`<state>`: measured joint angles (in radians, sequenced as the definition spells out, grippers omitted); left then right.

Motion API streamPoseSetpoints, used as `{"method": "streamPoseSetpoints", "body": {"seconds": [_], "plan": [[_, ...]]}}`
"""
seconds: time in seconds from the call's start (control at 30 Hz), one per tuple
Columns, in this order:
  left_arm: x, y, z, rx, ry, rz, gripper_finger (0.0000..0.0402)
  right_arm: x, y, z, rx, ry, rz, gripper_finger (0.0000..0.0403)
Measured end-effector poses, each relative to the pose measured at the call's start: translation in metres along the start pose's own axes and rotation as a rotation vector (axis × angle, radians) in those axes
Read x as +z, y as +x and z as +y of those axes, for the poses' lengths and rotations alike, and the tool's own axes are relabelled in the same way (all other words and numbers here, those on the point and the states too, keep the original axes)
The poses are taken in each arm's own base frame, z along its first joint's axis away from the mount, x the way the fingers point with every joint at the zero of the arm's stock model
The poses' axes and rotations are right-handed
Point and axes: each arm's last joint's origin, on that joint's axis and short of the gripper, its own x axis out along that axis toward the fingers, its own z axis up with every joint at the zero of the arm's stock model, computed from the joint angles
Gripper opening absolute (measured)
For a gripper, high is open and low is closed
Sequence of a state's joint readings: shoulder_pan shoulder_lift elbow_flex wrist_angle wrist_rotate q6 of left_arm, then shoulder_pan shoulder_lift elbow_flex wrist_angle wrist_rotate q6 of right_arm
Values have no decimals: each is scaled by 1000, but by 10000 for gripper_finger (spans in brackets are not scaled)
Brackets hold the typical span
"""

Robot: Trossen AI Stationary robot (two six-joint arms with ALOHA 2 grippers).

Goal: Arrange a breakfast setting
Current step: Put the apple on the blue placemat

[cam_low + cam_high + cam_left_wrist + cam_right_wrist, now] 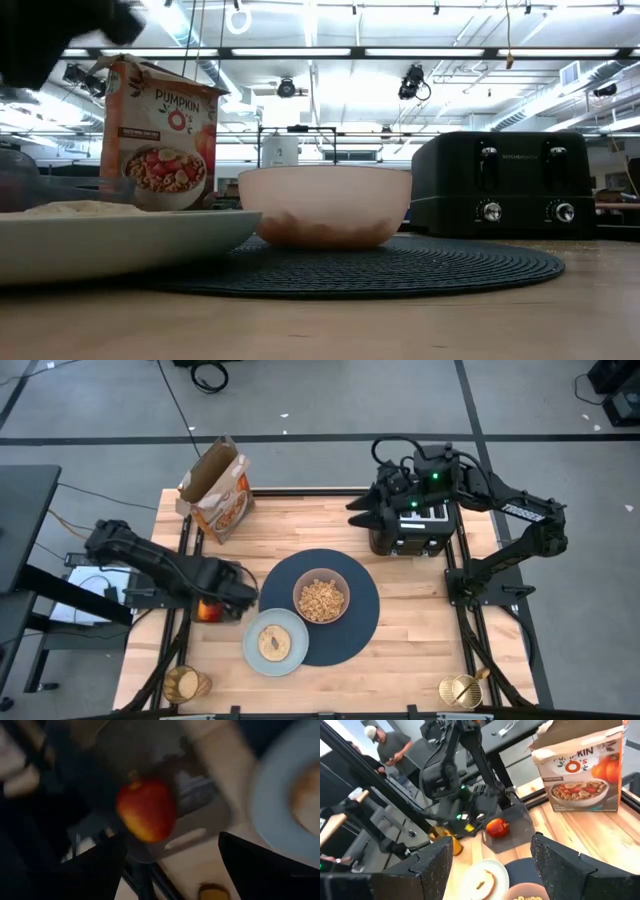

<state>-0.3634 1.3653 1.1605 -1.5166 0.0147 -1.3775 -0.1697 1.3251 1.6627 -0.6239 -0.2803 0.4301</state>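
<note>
apple [207,609]: red, table's left edge | bagel [274,643]: on plate [252,656]

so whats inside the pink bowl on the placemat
The pink bowl on the navy placemat holds tan cereal pieces, heaped across most of its inside in the high view. Whatever lies beneath the cereal, and the bowl's bottom, is covered.

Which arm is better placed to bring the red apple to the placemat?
The left. Its end effector is open above the apple, while the right end effector hovers near the toaster.
</note>
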Motion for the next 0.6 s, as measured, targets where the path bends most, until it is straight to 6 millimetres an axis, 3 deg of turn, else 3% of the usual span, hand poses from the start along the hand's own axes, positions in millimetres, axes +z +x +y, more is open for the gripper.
{"method": "streamPoseSetpoints", "body": {"seconds": [0.13, 0.33, 0.6], "plan": [[-1, 24, 11, -49, -188, 55, 319, -3, 1, 2, -24, -21, 14, 278], [-9, 50, 13, -35, -275, 92, 319, -3, 1, 1, -71, -33, -2, 298], [-23, 66, 16, 9, -398, 2, 319, -1, 0, -3, -86, -63, -7, 321]]}}
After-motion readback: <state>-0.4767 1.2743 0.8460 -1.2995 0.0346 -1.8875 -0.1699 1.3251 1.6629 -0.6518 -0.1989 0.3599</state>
